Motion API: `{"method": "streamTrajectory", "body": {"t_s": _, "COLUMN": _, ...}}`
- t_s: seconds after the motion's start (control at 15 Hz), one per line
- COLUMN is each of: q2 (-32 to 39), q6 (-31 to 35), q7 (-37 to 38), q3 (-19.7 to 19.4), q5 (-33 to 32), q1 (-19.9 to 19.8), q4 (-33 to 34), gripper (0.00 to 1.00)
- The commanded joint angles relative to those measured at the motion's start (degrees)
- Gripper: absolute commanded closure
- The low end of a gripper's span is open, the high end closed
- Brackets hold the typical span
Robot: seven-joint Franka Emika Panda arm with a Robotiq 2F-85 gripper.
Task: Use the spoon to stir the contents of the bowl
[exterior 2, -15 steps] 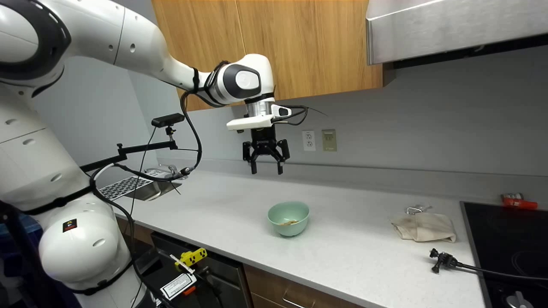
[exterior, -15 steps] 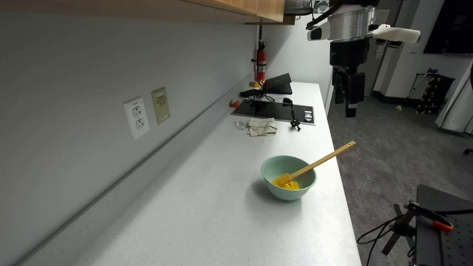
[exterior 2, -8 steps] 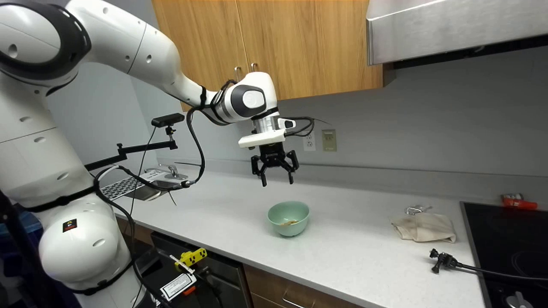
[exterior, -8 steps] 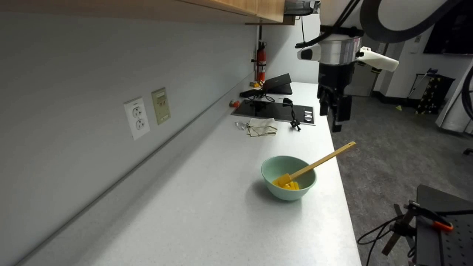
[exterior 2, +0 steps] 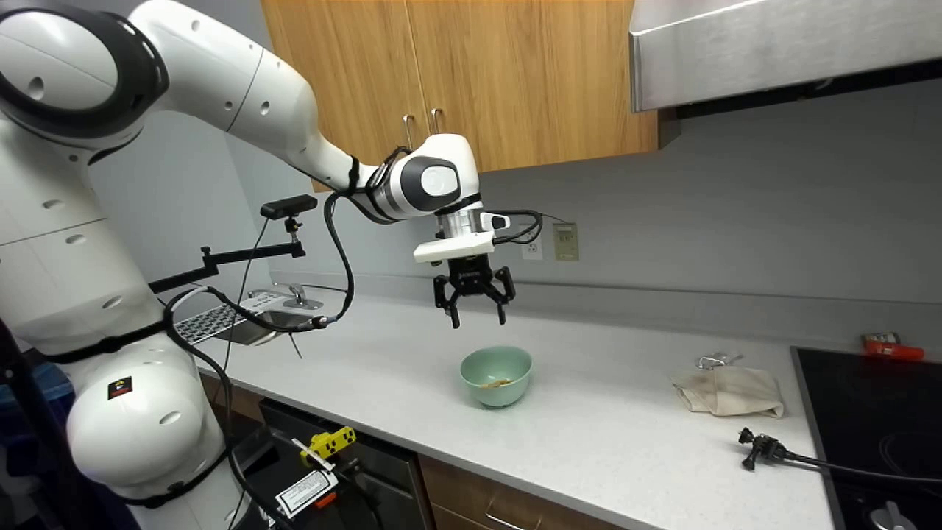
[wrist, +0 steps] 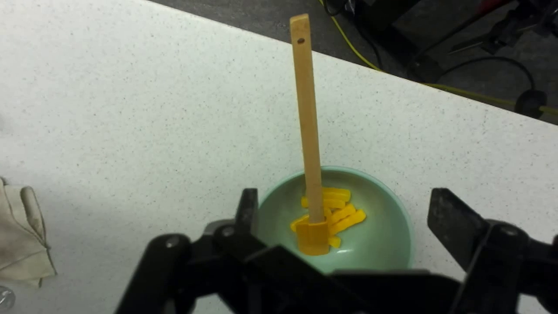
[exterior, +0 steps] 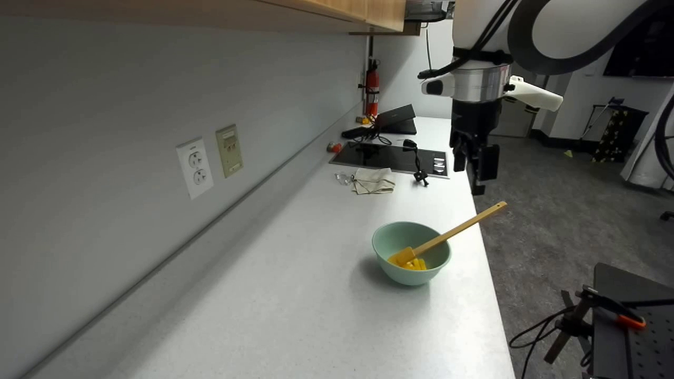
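- Broadly, the pale speckled counter [exterior: 237, 316] carries the whole job, with the white arm [exterior 2: 272, 96] reaching out above it.
- The gripper [exterior 2: 478, 322] hangs over the bowl [wrist: 383, 231], its black fingers [wrist: 451, 222] spread wide and nothing held between them.
- The bowl stands on the counter, probably light and hard-walled; I would expect it to slide if the stirring pushes its side. It is round, smooth and plain, a pale mint-green.
- The spoon [wrist: 308, 117] leans inside the bowl, its handle [exterior: 461, 227] crossing the rim towards the counter's floor-side edge. It should prove light and stiff, the bare wood offering decent friction. I would take hold about midway between rim and tip: low enough for control, high enough to keep the fingers off the bowl. It is long, slim, straight and light tan.
- Its head [wrist: 313, 239], lying among the contents [wrist: 348, 222], looks like softer stuff that may flex a little under load. It is yellow-orange, flat and squared off, nearer a spatula than a round spoon.
- The contents are short yellow sticks heaped low in the bowl; they ought to be light, though whether soft or firm I cannot tell.
- A small dark hole [wrist: 301, 41] pierces the handle near its tip.
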Motion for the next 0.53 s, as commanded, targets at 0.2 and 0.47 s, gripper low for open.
{"method": "streamTrajectory", "body": {"t_s": 0.2, "q2": 2.22, "q6": -0.42, "q7": -0.54, "q3": 0.01, "q5": -2.62, "q1": -0.96, "q4": -1.51, "gripper": 0.0}}
{"method": "streamTrajectory", "body": {"t_s": 0.47, "q2": 3.53, "q6": -1.64, "q7": -1.05, "q3": -0.15, "q5": -6.05, "q1": -1.53, "q4": -1.85, "gripper": 0.0}}
